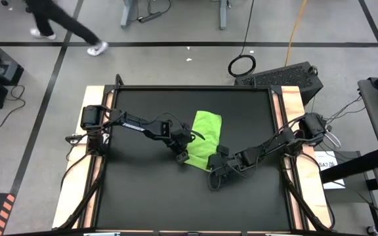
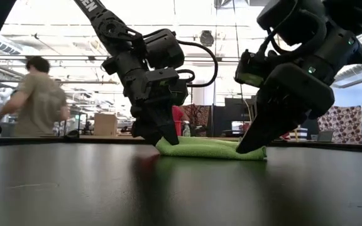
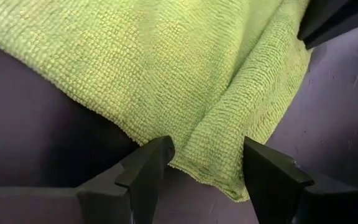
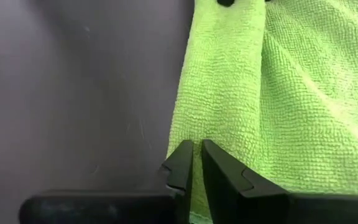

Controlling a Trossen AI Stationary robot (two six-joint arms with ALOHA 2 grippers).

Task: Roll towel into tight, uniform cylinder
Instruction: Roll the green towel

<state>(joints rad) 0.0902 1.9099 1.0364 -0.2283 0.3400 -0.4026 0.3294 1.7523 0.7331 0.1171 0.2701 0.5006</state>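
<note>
Overhead, one towel [image 1: 205,139] is lying mid-bench [image 1: 136,190], flanked by two end effectors. Level view: it is lying flat. Left end effector [image 3: 204,165] is gaping over a folded corner; right end effector [image 4: 196,163] is pinching its edge.

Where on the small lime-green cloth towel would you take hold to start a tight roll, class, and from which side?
Probably the near short edge of the lime-green cloth towel, at both corners, coming down from above. The towel lies flat in a folded strip, so that end can curl over evenly. The left gripper stands open over one corner; the right gripper is nearly closed on the folded edge.
</note>
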